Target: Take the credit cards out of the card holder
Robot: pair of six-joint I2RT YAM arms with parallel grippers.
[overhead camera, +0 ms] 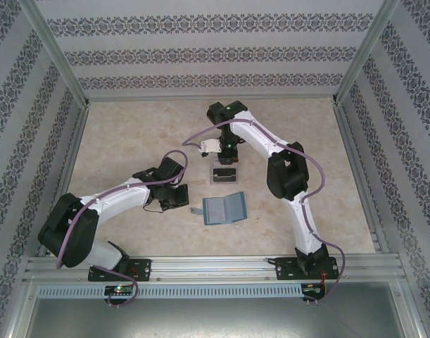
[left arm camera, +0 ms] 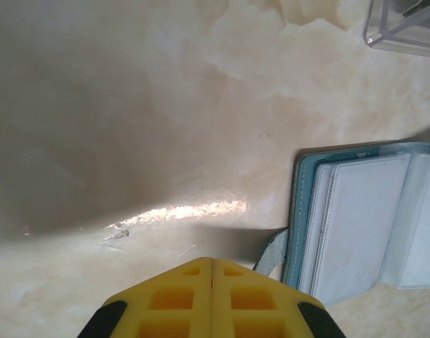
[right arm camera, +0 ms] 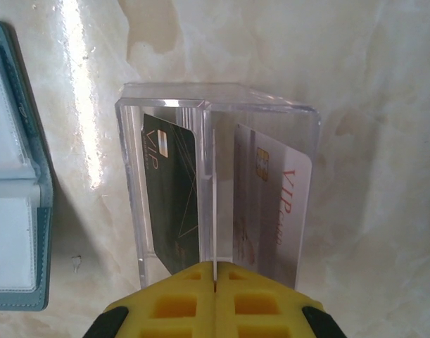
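The card holder (overhead camera: 224,208) (left arm camera: 362,225) (right arm camera: 14,211), a teal wallet, lies open on the table with its pale pockets up and its grey tab (left arm camera: 271,257) at the left. A dark credit card (right arm camera: 172,190) and a pale one (right arm camera: 271,204) stand in the clear plastic tray (overhead camera: 224,174) (right arm camera: 215,95). My right gripper (overhead camera: 226,151) (right arm camera: 215,264) hangs over that tray, shut on a thin pale credit card (right arm camera: 214,211) seen edge-on over the tray's middle. My left gripper (overhead camera: 171,196) (left arm camera: 212,259) is shut and empty, just left of the wallet.
Metal frame rails (overhead camera: 215,266) run along the near edge and patterned walls (overhead camera: 200,56) close in the other sides. A corner of the clear tray (left arm camera: 405,28) shows beyond the wallet. Bare marbled tabletop (overhead camera: 130,141) lies left of the arms.
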